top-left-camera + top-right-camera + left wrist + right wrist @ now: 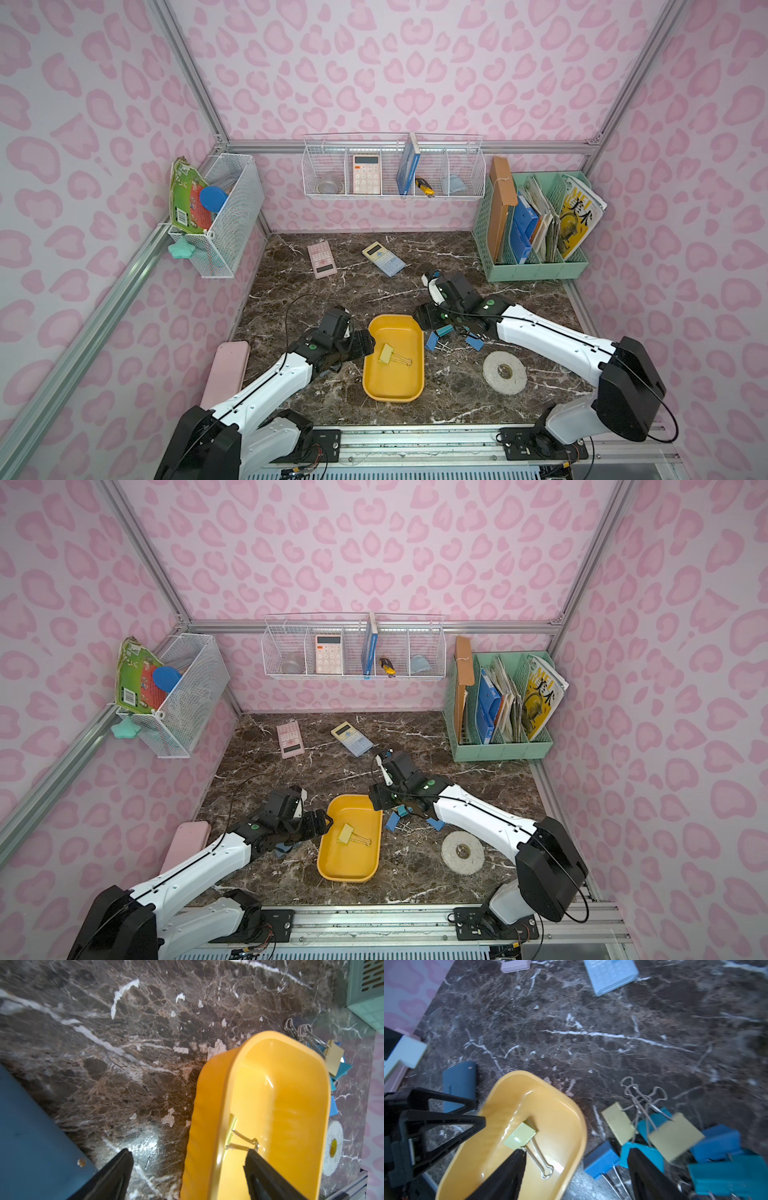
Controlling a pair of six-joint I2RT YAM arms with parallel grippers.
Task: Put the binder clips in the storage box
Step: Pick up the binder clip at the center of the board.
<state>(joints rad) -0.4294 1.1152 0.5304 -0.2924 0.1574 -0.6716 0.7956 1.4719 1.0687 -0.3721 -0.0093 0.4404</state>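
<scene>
While L tool & R tool gape empty, yellow binder clip lies in storage box by both tips.

Storage box: plain yellow. Binder clip inside it: pale yellow, silver wire handles. Loose binder clips: blue, teal, pale yellow. Tabletop: dark brown marble, white veins. Walls: pale pink, darker pink leopard blotches. File organizer: mint green. Tape roll: off-white, yellow core. Calculator: pink.
</scene>
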